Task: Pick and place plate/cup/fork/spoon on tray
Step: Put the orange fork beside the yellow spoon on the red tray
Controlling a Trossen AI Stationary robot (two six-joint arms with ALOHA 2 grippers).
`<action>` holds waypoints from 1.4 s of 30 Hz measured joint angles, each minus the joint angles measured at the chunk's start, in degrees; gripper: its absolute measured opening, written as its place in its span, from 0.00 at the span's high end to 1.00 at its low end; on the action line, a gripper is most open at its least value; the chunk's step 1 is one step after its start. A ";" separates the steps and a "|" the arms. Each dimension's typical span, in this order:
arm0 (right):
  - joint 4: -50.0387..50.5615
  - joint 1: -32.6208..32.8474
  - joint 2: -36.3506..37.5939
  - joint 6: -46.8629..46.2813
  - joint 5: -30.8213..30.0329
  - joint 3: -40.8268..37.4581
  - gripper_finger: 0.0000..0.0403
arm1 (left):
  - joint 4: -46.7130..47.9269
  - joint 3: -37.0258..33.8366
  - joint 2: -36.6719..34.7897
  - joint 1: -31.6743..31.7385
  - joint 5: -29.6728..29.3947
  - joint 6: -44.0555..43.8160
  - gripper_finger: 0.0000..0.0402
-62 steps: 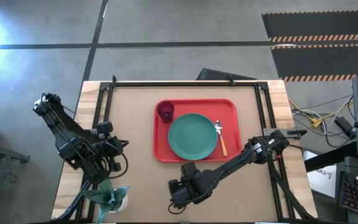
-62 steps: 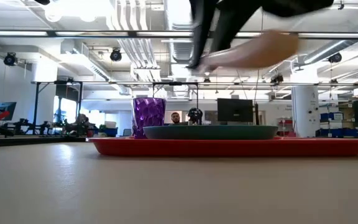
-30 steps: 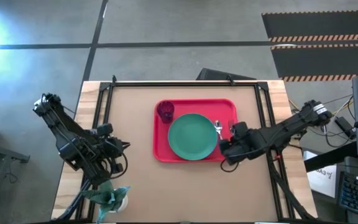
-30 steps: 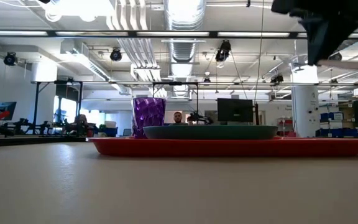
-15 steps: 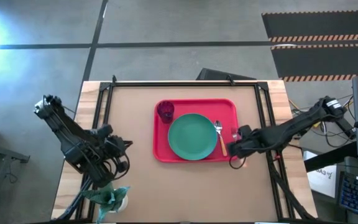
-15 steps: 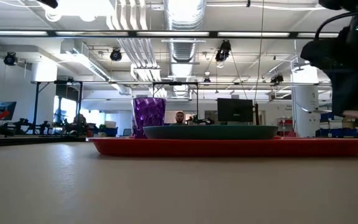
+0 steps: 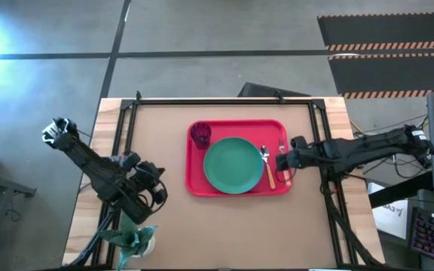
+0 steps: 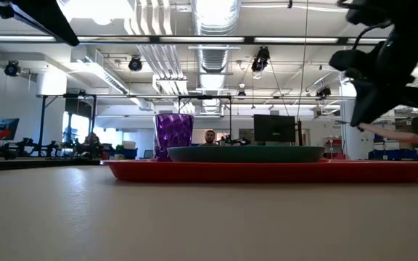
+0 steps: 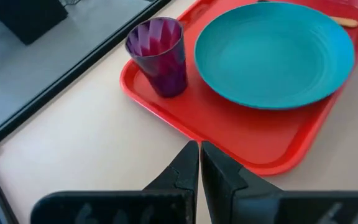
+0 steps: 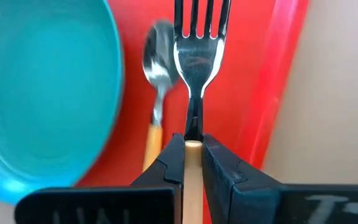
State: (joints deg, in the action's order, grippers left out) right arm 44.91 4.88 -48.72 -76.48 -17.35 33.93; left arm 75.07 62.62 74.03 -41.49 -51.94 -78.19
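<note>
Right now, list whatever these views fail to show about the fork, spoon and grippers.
- Fork: right wrist view, handle hidden between the right gripper fingers; whether the tines touch the tray cannot be told.
- Spoon: low view, hidden behind the tray rim.
- Left gripper: high view, fingers too small; shut per left wrist view.

Red tray [image 7: 199, 184] holds teal plate [image 7: 233, 165], purple cup [image 7: 200, 135], spoon [image 7: 266, 164].

Bright overhead lighting; floor glare top-left; right wrist view blurred.
</note>
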 joint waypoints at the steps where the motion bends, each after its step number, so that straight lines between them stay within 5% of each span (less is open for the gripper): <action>1: -1.54 -2.15 -0.34 2.45 1.14 -0.01 0.95 | -0.46 -0.49 -0.20 0.69 0.01 0.03 1.00; 6: -10.96 -13.57 -3.28 16.20 12.59 -1.39 0.95 | -1.28 -2.00 -1.69 4.52 0.01 1.90 1.00; 12: -10.32 -19.61 -6.83 20.84 16.31 -1.49 0.95 | -1.19 -2.70 -5.43 9.58 0.21 11.04 1.00; 19: -10.53 -20.21 -12.40 17.23 16.53 -1.49 0.95 | -2.77 -3.18 -12.67 20.68 -1.35 20.33 1.00; 31: -17.80 -19.34 -23.24 9.83 20.02 -1.33 0.96 | -33.82 -3.94 -19.45 37.68 4.23 64.81 1.00; 42: -19.50 -17.13 -22.66 6.63 20.33 -1.45 0.96 | -33.93 -4.52 -18.48 44.27 10.11 68.04 1.00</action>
State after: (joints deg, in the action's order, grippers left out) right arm 25.41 -12.26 -71.38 -69.85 2.98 32.48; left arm 41.13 58.10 55.55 2.79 -41.83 -10.15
